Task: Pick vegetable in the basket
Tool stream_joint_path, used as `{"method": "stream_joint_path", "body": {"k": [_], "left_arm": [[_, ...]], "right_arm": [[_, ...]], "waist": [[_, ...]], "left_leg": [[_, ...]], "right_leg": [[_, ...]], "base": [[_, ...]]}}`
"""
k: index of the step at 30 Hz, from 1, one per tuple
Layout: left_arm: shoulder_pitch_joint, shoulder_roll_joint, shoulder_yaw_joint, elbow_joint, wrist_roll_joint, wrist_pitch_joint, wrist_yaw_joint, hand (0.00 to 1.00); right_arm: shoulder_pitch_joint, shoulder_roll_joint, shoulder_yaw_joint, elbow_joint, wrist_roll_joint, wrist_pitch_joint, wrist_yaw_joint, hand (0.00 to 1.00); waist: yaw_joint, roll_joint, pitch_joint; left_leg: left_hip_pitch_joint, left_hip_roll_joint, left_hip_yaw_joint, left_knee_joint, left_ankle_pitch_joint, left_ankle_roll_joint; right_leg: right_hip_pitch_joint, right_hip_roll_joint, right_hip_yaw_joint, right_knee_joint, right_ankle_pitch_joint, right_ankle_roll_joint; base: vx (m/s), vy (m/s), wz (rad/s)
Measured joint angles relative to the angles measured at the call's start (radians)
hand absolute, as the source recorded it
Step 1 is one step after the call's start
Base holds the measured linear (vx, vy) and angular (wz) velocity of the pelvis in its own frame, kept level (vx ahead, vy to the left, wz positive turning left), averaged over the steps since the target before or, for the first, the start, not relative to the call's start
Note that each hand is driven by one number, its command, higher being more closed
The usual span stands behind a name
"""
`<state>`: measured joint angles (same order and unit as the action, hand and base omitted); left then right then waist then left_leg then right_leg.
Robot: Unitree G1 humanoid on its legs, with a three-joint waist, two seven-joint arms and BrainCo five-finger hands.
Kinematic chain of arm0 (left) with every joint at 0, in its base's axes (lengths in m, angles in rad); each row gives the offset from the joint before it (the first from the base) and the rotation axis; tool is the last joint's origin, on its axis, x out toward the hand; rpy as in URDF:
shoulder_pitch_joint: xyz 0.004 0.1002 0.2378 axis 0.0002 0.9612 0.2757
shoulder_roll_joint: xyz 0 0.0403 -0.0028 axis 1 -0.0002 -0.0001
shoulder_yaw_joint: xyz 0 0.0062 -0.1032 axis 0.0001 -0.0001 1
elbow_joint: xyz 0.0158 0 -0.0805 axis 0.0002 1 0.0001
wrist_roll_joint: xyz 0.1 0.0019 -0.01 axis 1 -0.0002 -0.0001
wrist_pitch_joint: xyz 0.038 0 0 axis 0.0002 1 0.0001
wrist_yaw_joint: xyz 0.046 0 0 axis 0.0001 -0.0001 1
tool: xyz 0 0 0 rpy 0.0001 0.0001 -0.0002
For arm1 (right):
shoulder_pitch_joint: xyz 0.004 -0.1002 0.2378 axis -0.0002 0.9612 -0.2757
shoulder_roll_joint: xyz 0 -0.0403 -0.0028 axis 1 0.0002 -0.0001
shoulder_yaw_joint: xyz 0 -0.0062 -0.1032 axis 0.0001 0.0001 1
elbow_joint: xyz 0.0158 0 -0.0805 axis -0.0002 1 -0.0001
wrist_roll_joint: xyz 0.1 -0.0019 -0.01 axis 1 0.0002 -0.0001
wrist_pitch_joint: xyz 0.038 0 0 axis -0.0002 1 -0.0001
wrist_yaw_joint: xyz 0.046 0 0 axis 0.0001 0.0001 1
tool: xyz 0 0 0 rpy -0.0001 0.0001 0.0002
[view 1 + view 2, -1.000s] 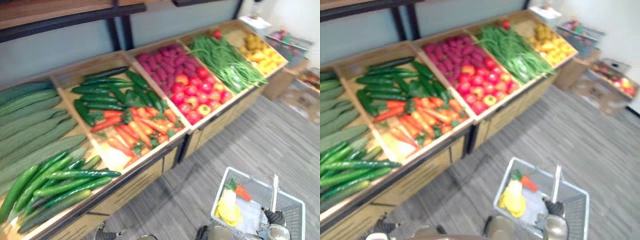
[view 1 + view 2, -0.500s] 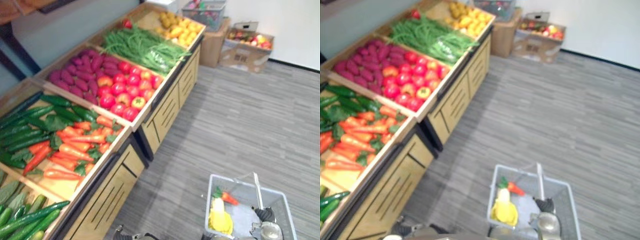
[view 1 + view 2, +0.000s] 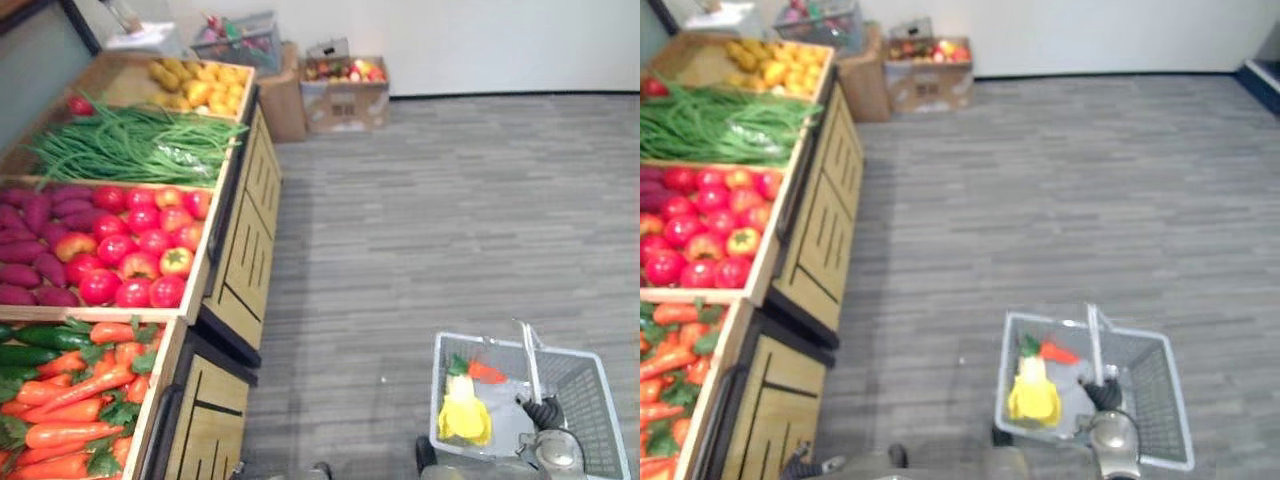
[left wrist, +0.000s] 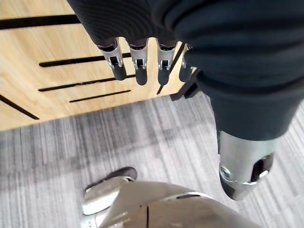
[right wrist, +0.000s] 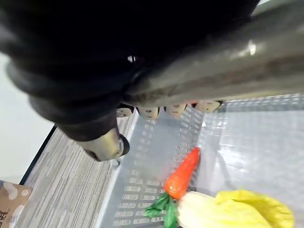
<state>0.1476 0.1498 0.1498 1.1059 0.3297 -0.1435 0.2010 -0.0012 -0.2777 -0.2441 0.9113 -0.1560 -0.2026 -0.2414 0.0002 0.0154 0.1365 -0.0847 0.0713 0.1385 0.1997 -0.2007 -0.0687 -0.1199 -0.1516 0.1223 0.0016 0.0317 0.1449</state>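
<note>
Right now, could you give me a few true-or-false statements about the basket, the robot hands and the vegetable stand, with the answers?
1. The grey mesh basket holds an orange carrot with green leaves. True.
2. The right robot hand is curled round the basket's metal handle. True.
3. The left robot hand holds a tomato. False: its fingers hang straight and empty beside the light wooden cabinet.
4. The basket rests on the cabinet's top. False: it is over the grey striped floor, apart from the cabinet.
5. Beside the yellow produce lie long green beans. True.
</note>
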Motion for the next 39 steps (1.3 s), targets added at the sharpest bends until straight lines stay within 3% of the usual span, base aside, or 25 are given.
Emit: {"method": "stream_joint_path", "body": {"k": [2,8,9,11,13,16,19,22,23,24,25,27,29,30,33,34,36,37,39], "left_arm": [[-0.007,0.008,-0.007,-0.001,0.000,-0.001,0.012,0.00],[-0.008,0.007,-0.008,0.010,0.002,0.000,0.015,0.00],[-0.008,0.007,-0.016,0.017,0.007,0.000,0.010,0.00],[-0.009,0.006,-0.032,0.020,0.008,0.000,0.007,0.00],[-0.021,0.010,-0.068,0.027,0.013,0.001,0.003,0.00],[-0.030,0.017,-0.076,0.027,0.030,0.002,0.008,0.00],[-0.036,0.020,-0.086,0.027,0.036,0.001,0.010,0.00],[-0.036,0.021,-0.087,0.026,0.031,0.001,0.011,0.00],[-0.032,0.030,-0.086,0.026,0.026,0.001,0.012,0.00],[-0.033,0.027,-0.085,0.029,0.026,0.003,0.013,0.00],[-0.031,0.010,-0.085,0.028,0.024,0.000,0.015,0.00],[-0.032,-0.003,-0.084,0.028,0.024,0.000,0.021,0.00],[-0.032,-0.009,-0.083,0.027,0.024,0.000,0.026,0.00],[-0.036,-0.018,-0.064,0.024,0.024,-0.001,0.032,0.00],[-0.037,-0.024,-0.062,0.009,0.024,0.000,0.036,0.00],[-0.043,-0.027,-0.062,0.006,0.024,-0.002,0.038,0.00],[-0.046,-0.035,-0.059,-0.002,0.024,-0.002,0.038,0.00],[-0.046,-0.036,-0.055,-0.002,0.024,-0.002,0.036,0.00],[-0.045,-0.036,-0.055,-0.001,0.025,-0.001,0.035,0.00]], "right_arm": [[0.013,0.003,-0.010,0.002,0.000,0.008,0.001,1.00],[0.022,0.003,-0.012,0.001,0.000,0.008,0.007,1.00],[0.021,0.002,-0.013,0.000,0.000,0.008,0.008,1.00],[0.020,0.003,-0.014,0.000,0.000,0.008,0.010,1.00],[0.022,0.021,-0.015,-0.001,0.000,0.008,0.011,1.00],[0.056,0.044,-0.013,-0.002,-0.001,0.008,0.012,1.00],[0.048,0.047,-0.005,-0.001,-0.003,0.007,0.012,1.00],[0.043,0.048,-0.007,0.007,-0.004,0.006,0.011,1.00],[0.051,0.052,-0.006,0.010,-0.008,0.007,0.011,1.00],[0.057,0.050,-0.007,0.015,-0.013,0.007,0.011,1.00],[0.057,0.046,-0.014,0.033,-0.026,0.009,0.010,1.00],[0.046,0.048,0.004,0.048,-0.041,0.009,0.011,1.00],[0.043,0.049,0.025,0.047,-0.043,0.008,0.012,1.00],[0.052,0.048,0.030,0.048,-0.043,0.008,0.012,1.00],[0.067,0.046,0.055,0.047,-0.043,0.004,0.011,1.00],[0.070,0.046,0.058,0.047,-0.043,0.001,0.011,1.00],[0.074,0.043,0.057,0.047,-0.043,0.001,0.011,1.00],[0.074,0.043,0.057,0.048,-0.042,0.001,0.011,1.00],[0.071,0.042,0.056,0.047,-0.042,0.002,0.011,1.00]], "waist": [[0.003,0.010,0.003],[0.004,0.004,0.006],[0.003,-0.007,0.012],[0.003,0.003,0.009],[0.001,-0.009,0.034],[-0.009,-0.022,0.044],[-0.014,-0.028,0.041],[-0.014,-0.037,0.037],[-0.014,-0.045,0.033],[-0.016,-0.043,0.033],[-0.021,0.002,0.019],[-0.018,0.033,0.012],[-0.020,0.038,0.012],[-0.019,0.034,0.014],[-0.014,0.020,0.022],[-0.011,0.023,0.021],[-0.009,0.022,0.021],[-0.001,0.021,0.022],[0.004,0.021,0.022]], "left_leg": [[0.001,-0.015,0.024,-0.003,-0.006,0.012],[0.032,-0.007,0.074,0.015,-0.042,0.014],[0.043,-0.003,0.076,0.016,-0.049,0.017],[0.058,0.002,0.078,0.017,-0.058,0.021],[0.101,0.017,0.090,0.032,-0.080,0.033],[0.147,0.005,0.072,0.035,-0.093,0.053],[0.147,0.006,0.069,0.032,-0.092,0.052],[0.157,0.015,0.066,0.033,-0.101,0.015],[0.169,0.018,0.055,0.033,-0.113,-0.009],[0.179,0.032,0.045,0.035,-0.122,-0.025],[0.178,0.085,0.038,0.038,-0.118,-0.046],[0.156,0.138,0.029,0.088,-0.091,-0.086],[0.099,0.169,-0.027,0.228,-0.036,-0.088],[0.058,0.175,-0.073,0.340,0.045,-0.090],[-0.016,0.187,-0.099,0.492,0.195,-0.074],[-0.044,0.182,-0.104,0.553,0.191,-0.061],[-0.082,0.131,-0.128,0.564,0.094,-0.063],[-0.099,0.097,-0.123,0.522,0.051,-0.064],[-0.107,0.058,-0.098,0.383,0.030,-0.059]], "right_leg": [[-0.015,-0.012,0.028,-0.011,0.009,0.013],[-0.018,0.008,0.065,-0.003,0.013,0.015],[-0.030,0.018,0.065,0.032,0.007,0.005],[-0.058,0.034,0.057,0.105,-0.006,-0.015],[-0.151,0.060,0.030,0.394,-0.030,-0.050],[-0.188,0.018,-0.018,0.533,-0.041,-0.050],[-0.191,-0.020,-0.077,0.412,-0.050,-0.064],[-0.175,-0.055,-0.128,0.257,-0.035,-0.056],[-0.153,-0.064,-0.153,0.234,-0.024,-0.039],[-0.144,-0.059,-0.161,0.233,-0.005,0.010],[-0.135,-0.016,-0.200,0.243,-0.020,-0.013],[-0.132,0.035,-0.217,0.247,-0.056,-0.048],[-0.111,0.065,-0.229,0.259,-0.086,-0.078],[-0.078,0.073,-0.238,0.275,-0.113,-0.097],[-0.023,0.080,-0.245,0.260,-0.136,-0.120],[0.008,0.082,-0.246,0.239,-0.142,-0.129],[0.042,0.077,-0.245,0.214,-0.149,-0.141],[0.057,0.075,-0.244,0.202,-0.151,-0.145],[0.065,0.074,-0.240,0.192,-0.152,-0.146]], "base": [[0.03,0.086,-0.29],[0.06,0.017,-0.34],[0.04,-0.007,-0.40],[0.02,0.001,-0.33],[-0.07,0.010,-0.15],[-0.01,0.033,0.23],[0.06,0.024,0.08],[0.20,-0.129,0.09],[0.28,-0.269,0.26],[0.26,-0.293,0.28],[0.27,-0.289,0.11],[0.26,-0.296,-0.04],[0.26,-0.349,-0.01],[0.24,-0.307,0.06],[0.17,-0.221,0.04],[0.19,-0.235,0.06],[0.14,-0.148,0.02],[0.10,-0.076,-0.07],[0.10,-0.028,-0.11]]}}
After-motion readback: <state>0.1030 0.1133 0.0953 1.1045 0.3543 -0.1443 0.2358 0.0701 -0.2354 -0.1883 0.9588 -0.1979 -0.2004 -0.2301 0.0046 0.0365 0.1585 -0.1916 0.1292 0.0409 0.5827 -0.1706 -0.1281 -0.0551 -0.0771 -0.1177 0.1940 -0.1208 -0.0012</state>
